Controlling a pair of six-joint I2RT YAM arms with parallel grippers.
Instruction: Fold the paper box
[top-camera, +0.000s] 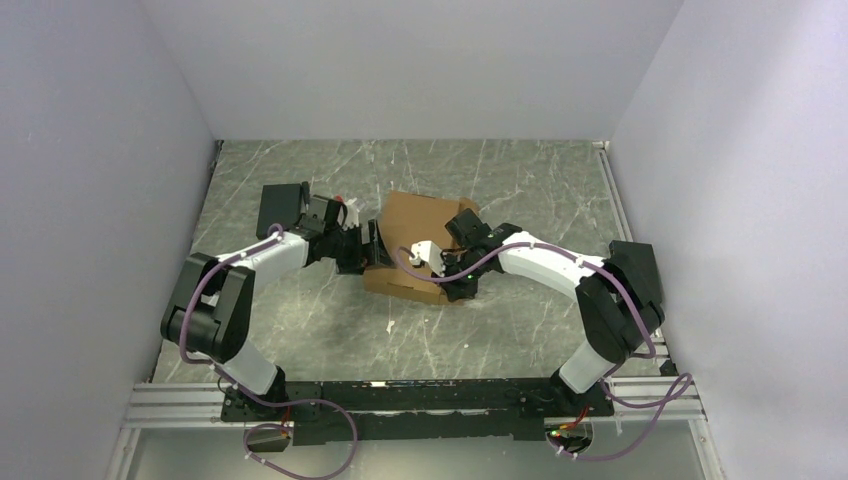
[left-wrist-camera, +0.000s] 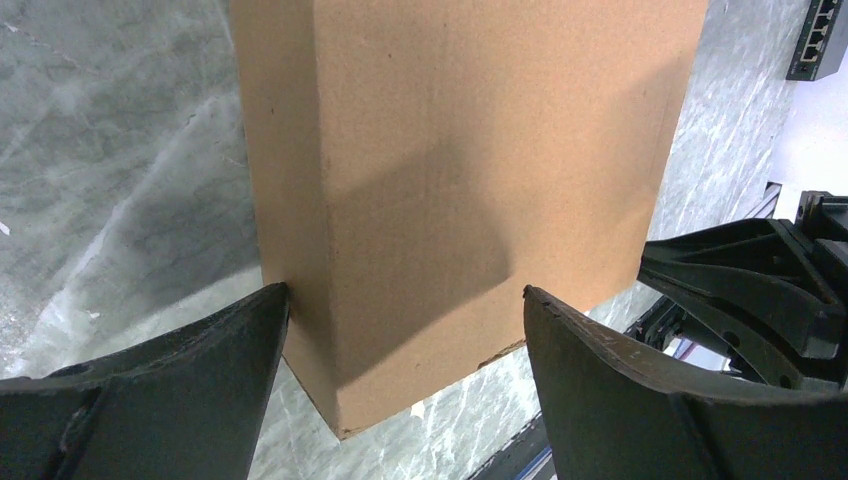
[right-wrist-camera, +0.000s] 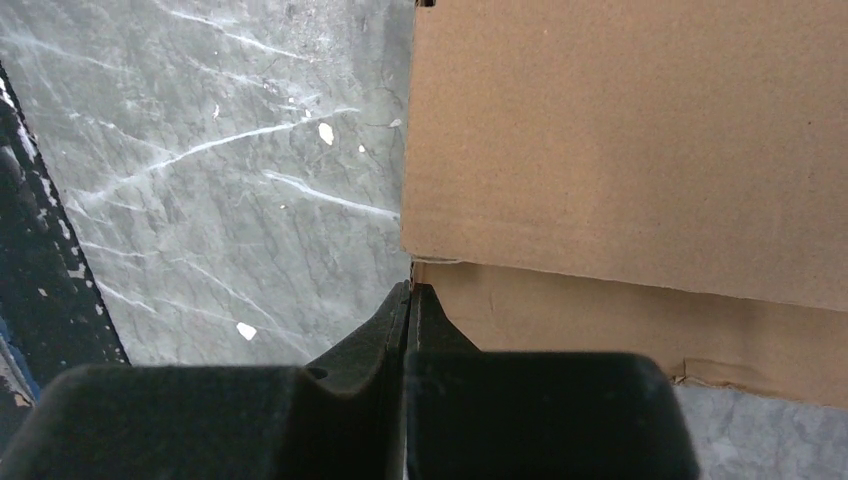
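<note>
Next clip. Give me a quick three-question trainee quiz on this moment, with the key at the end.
1. True or false: the right gripper stands wide open.
2. Which one faces the paper box with its jaws spread? A) left gripper B) right gripper C) neither
3. Fill in: the box lies on a grey, marbled ____.
Key: 1 false, it is shut, with its tips at the box's edge. 2 A. 3 table.
</note>
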